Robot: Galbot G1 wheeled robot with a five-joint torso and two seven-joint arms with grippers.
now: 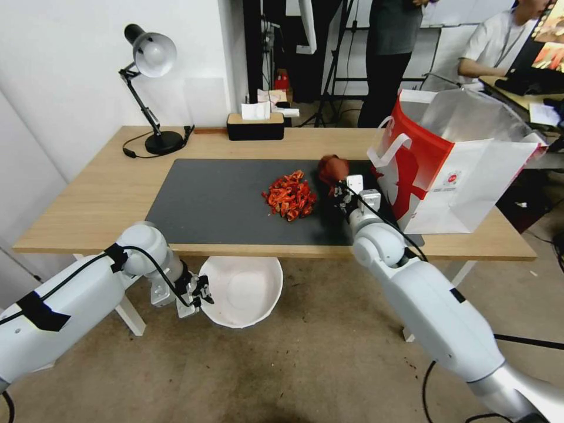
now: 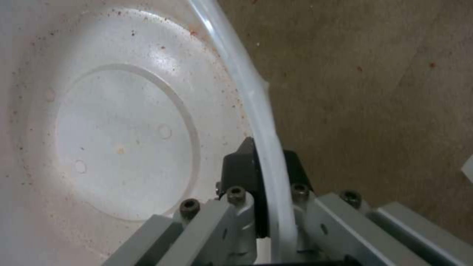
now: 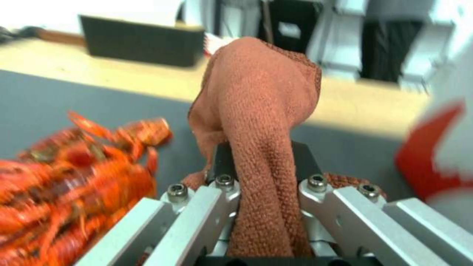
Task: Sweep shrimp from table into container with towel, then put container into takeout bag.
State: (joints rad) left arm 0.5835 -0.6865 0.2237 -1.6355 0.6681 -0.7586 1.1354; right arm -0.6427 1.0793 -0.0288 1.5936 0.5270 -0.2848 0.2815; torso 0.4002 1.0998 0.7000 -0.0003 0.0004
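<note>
Right claw (image 1: 339,189) clamped on towel (image 1: 332,168) just beside shrimp (image 1: 290,196) on tabletop (image 1: 106,194) mat, left claw (image 1: 200,292) gripping container (image 1: 244,292) rim below tabletop edge, takeout bag (image 1: 452,170) at right end

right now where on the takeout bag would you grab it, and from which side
Take a white loop handle of the takeout bag, coming from above on the side facing the shrimp. The bag stands upright and open, its walls wide and flat, and the loops there stand clear. The right pincer holds the towel; the left pincer holds the container.
</note>
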